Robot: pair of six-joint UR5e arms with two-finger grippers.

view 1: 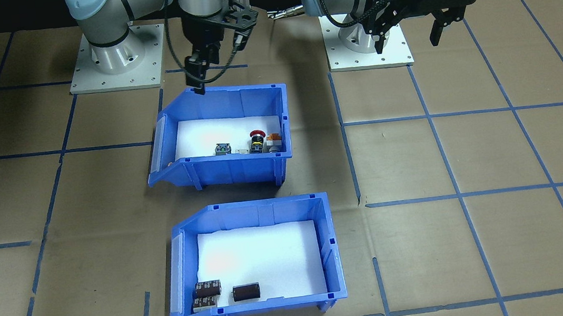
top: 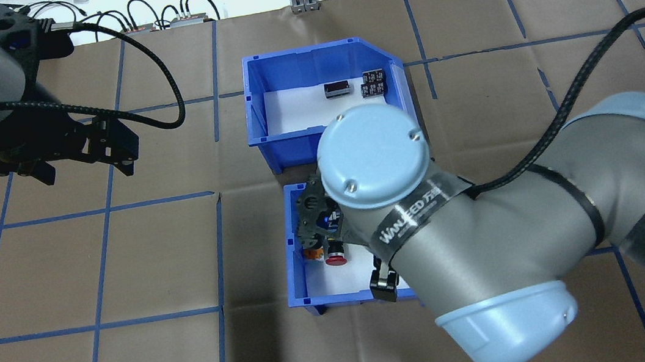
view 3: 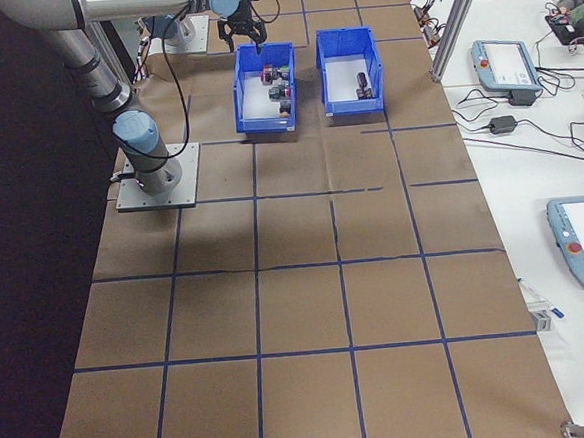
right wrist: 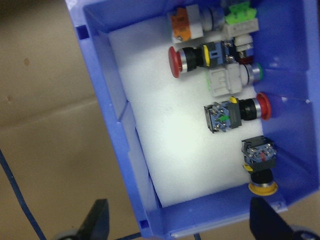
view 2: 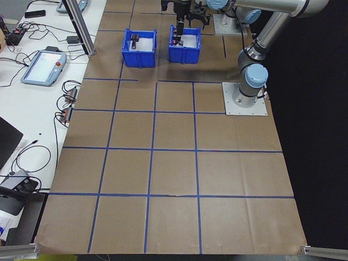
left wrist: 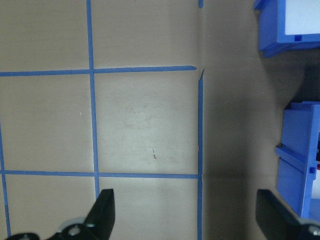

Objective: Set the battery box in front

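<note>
Front-facing view: battery box sits on the bench, nearest the camera, push-button bin behind it. Right gripper hovers at that bin's rear rim. Wrist views: both grippers spread wide, left gripper too, empty

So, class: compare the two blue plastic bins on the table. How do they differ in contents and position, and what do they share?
The blue plastic battery box holds only a few dark cylinders; the blue plastic push-button bin holds colourful push-buttons. The battery box sits farther from the robot, while the push-button bin sits nearer, under the right gripper. Both are sloped-front bins lined with white foam.
</note>
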